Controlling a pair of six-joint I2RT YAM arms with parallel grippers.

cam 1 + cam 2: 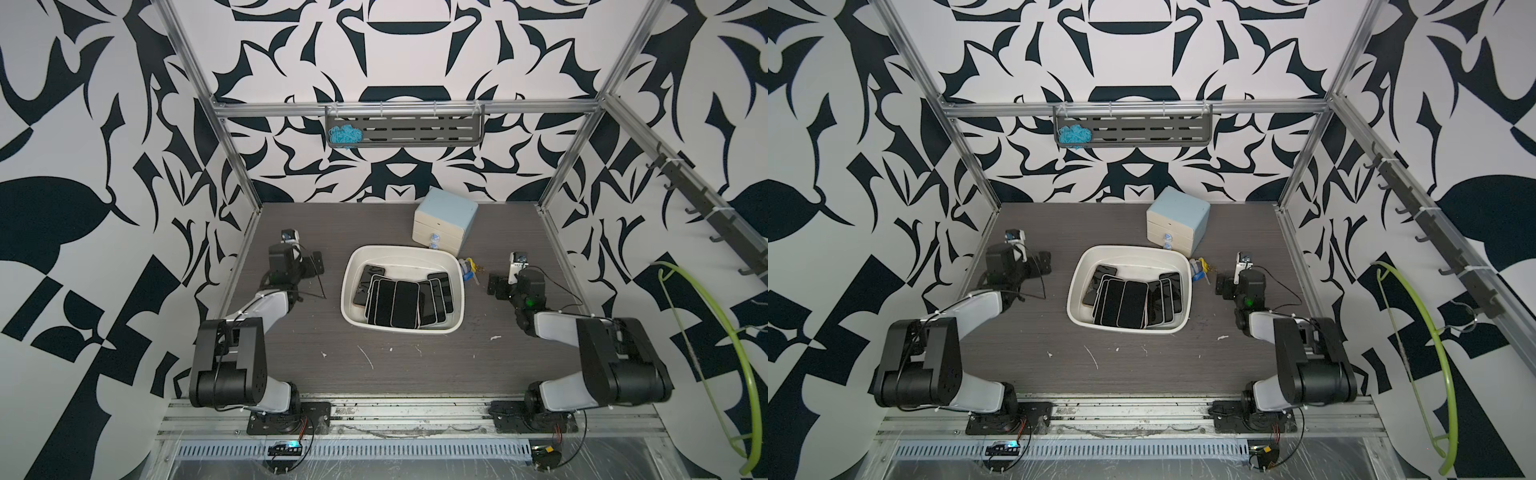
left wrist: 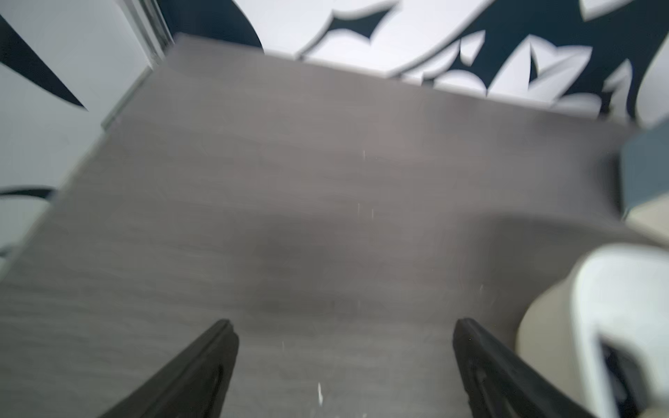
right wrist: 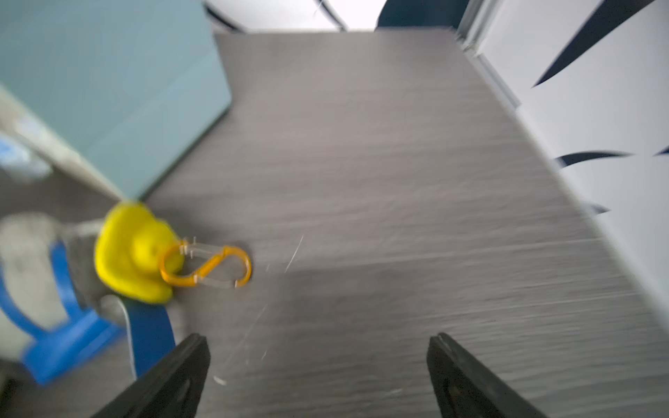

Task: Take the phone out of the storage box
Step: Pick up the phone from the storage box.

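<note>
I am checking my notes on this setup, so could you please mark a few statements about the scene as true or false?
1. Several phones lie in the storage box. True.
2. The left gripper is shut on a phone. False: it is open and empty.
3. The right gripper is open. True.
4. The small cabinet stands inside the storage box. False: it stands on the table beyond it.

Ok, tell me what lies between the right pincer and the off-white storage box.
A small yellow-and-blue keyring cluster with an orange carabiner clip, beside the shallow off-white plastic storage box's rim, short of the open right pincer. Both top views show it.
</note>
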